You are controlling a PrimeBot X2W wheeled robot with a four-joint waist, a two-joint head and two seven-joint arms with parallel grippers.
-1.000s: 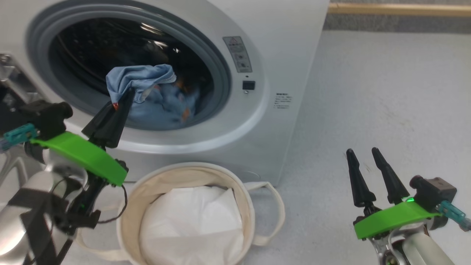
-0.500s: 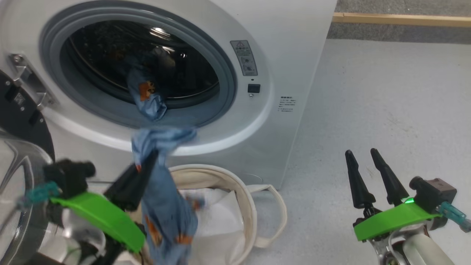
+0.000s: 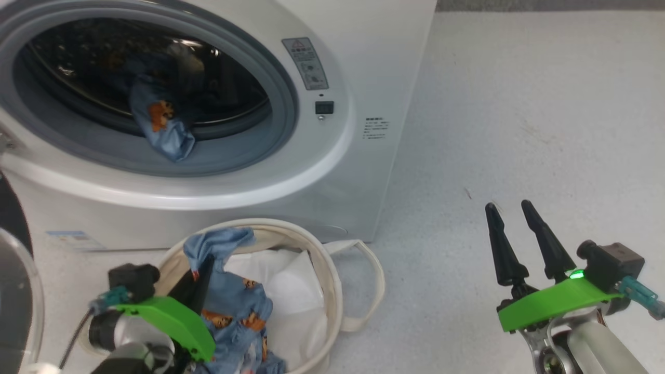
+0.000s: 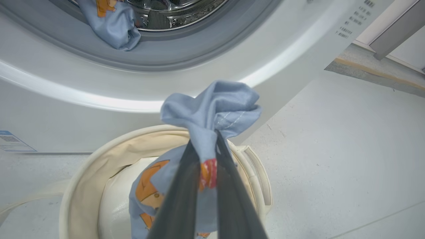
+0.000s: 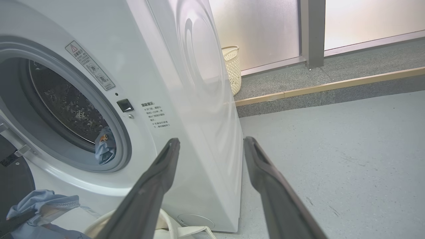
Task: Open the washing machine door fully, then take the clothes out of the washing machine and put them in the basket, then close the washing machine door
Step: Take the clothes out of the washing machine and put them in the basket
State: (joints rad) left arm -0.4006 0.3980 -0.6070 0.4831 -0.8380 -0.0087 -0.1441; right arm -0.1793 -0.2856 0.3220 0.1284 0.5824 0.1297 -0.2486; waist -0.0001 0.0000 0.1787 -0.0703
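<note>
**Blue printed garment (image 3: 234,306) clamped over the basket (image 3: 317,246)**

Pale blue fabric is pinched between the closed fingers of the left end effector (image 3: 201,266). A bunched fold sticks up past the fingertips. The rest hangs below them into the basket, draped over the white liner (image 3: 291,272). The basket sits directly beneath this end effector on the floor (image 3: 519,104), close against the front of the washing machine (image 3: 363,62).

Beyond and above the fingertips, a second garment (image 3: 163,130) with an orange animal print droops from the steel drum over the grey rubber ring. A small blue label (image 3: 72,240) shows low on the machine's front, just beyond the end effector's wrist. To the left of the left end effector, the washing machine door (image 3: 15,301) stands swung open, its clear glass at the edge of the head view.

The right end effector (image 3: 509,205) is well apart to the right, above the grey floor. Its two dark fingers are spread wide with nothing between them, and they point past the machine's right front corner.
</note>
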